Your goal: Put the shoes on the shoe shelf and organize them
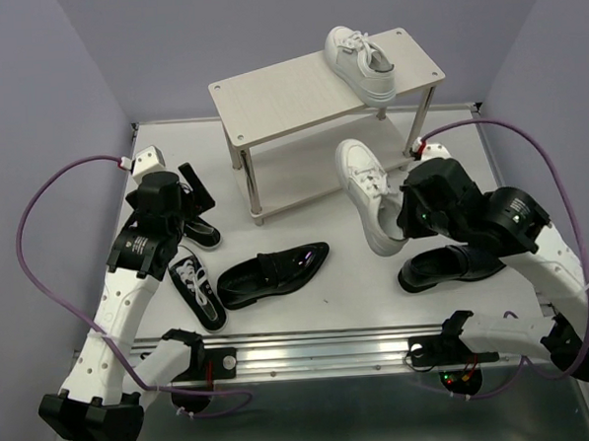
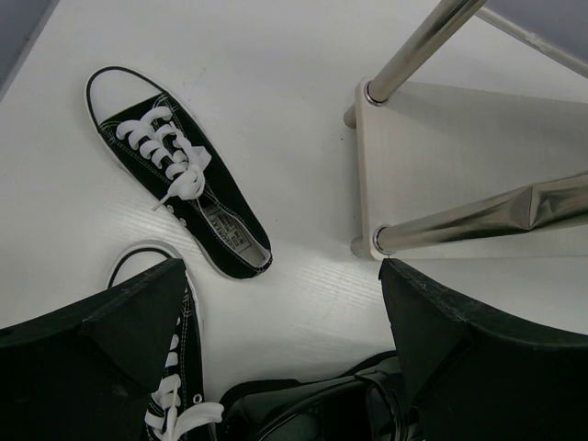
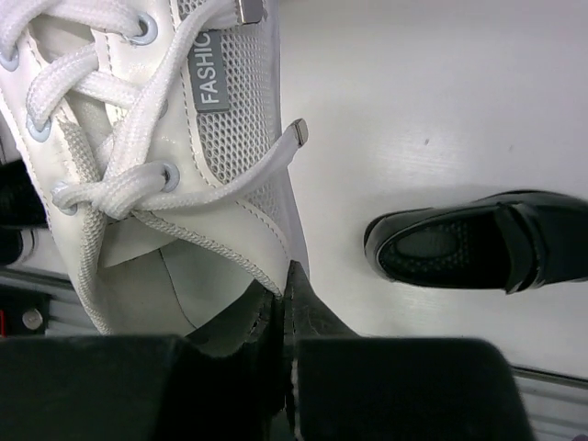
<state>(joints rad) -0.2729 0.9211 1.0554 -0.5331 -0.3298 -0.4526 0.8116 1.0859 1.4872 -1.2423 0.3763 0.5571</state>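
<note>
The right gripper (image 3: 285,299) is clenched on the rim of the opening of a white sneaker (image 3: 138,138), just in front of the shoe shelf (image 1: 288,97). The grey tag on its side reads "FASHIO"; the end of the word is not clear. The other white sneaker (image 1: 360,64) lies on the top board, at its right end. The left gripper (image 2: 283,271) stands wide apart and holds nothing, near a black canvas sneaker (image 2: 179,175) whose insole print is too small to read. One black loafer (image 1: 273,274) and a second loafer (image 1: 450,265) lie on the table (image 1: 348,307).
</note>
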